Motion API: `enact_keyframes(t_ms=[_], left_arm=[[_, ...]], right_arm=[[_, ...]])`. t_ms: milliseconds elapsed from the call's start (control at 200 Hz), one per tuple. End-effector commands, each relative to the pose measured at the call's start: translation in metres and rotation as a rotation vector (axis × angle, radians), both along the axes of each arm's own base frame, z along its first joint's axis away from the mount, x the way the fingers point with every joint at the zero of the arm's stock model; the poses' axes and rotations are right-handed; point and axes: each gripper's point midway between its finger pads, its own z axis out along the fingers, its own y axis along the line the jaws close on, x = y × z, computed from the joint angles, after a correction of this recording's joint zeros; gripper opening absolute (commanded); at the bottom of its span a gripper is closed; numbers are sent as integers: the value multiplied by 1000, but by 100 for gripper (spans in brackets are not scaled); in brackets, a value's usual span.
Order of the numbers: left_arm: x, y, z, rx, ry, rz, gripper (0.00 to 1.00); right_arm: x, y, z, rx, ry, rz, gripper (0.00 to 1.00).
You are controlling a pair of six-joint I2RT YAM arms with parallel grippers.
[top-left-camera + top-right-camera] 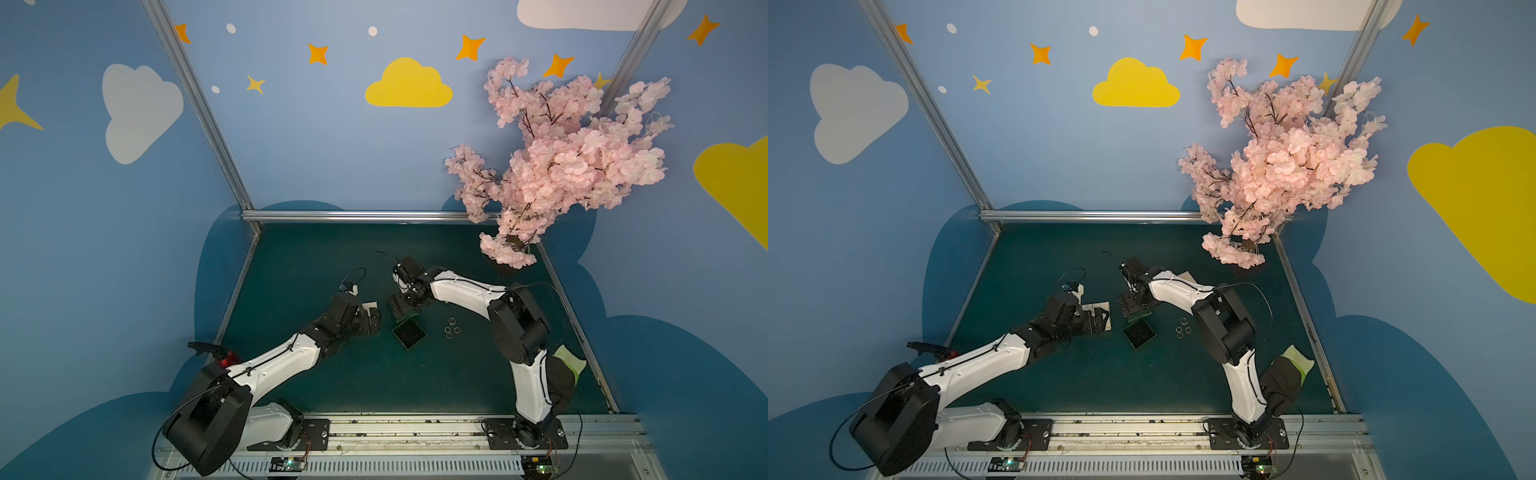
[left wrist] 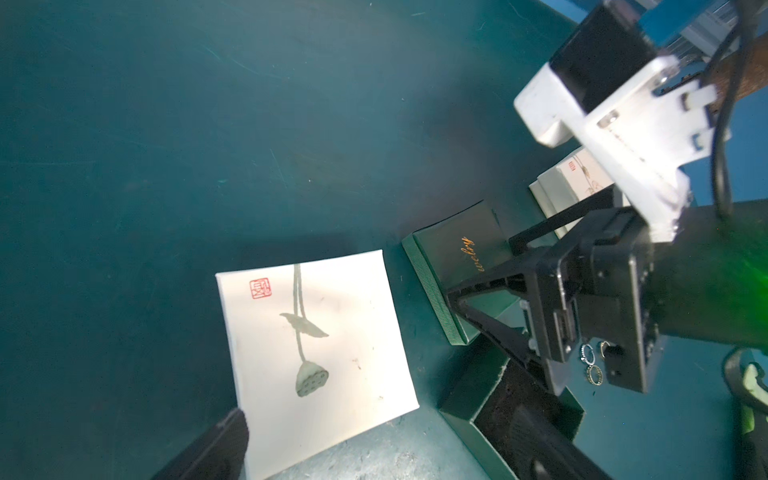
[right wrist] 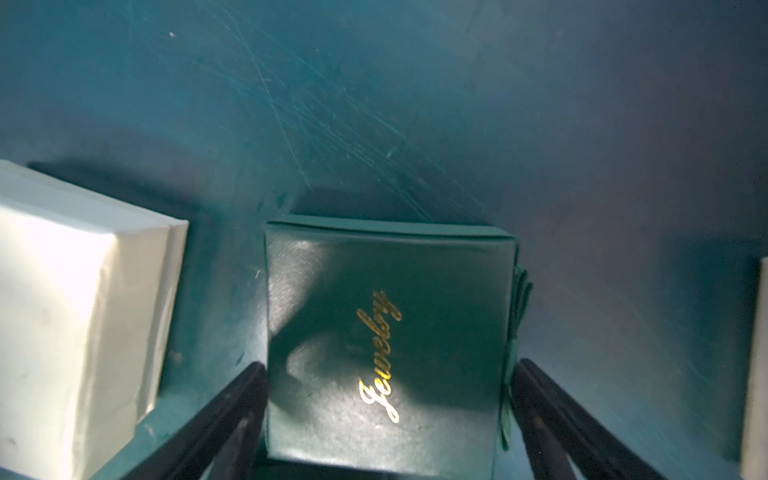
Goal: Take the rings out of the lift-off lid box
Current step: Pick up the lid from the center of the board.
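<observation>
Rings [image 1: 451,328], tiny thin silvery metal hoops: probably light, stiff, slippery (apt to skate); best pinched across the band. Left claw [image 1: 372,320], right claw [image 3: 390,365] both spread.

Top pair overhead, downward; wrist views close, seemingly sharing green lid [image 3: 386,332].

I am stretching my left arm [image 1: 274,365] forward and inward from the near rail, forearm low and nearly level, and I am holding the left gripper [image 1: 374,321] with its jaws spread wide, pointing toward the middle. I am folding my right arm [image 1: 465,291] high at the elbow and angling its wrist steeply down, with the right gripper [image 1: 402,307] aiming at the surface, its two black fingers [image 3: 232,415] standing wide apart.
</observation>
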Motion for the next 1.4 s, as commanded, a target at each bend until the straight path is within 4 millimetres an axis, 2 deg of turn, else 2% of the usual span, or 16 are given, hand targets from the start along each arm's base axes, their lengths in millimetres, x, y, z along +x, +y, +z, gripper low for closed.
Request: enact_keyframes(t_ms=[0,390,711,1076,1221,1392], left_arm=[[2,1,-1,-5,-2,8,99],[3,3,-3,-5,2,14,99],[3,6,-2,-3,-1,22,99],[3,6,-2,-3,3,23,99],[3,6,-2,-5,2,23,99],[2,5,-3,-13,8,20,100]], right_arm=[[2,-1,-9,-41,-3,17,92],[3,-6,-16,-101,-16,30,92],[9,-4,8,-32,-68,-12,89],[16,-16,41,29,-129,-73,89],[9,-22,52,25,-127,-69,89],[-19,-37,55,21,-87,-43,89]])
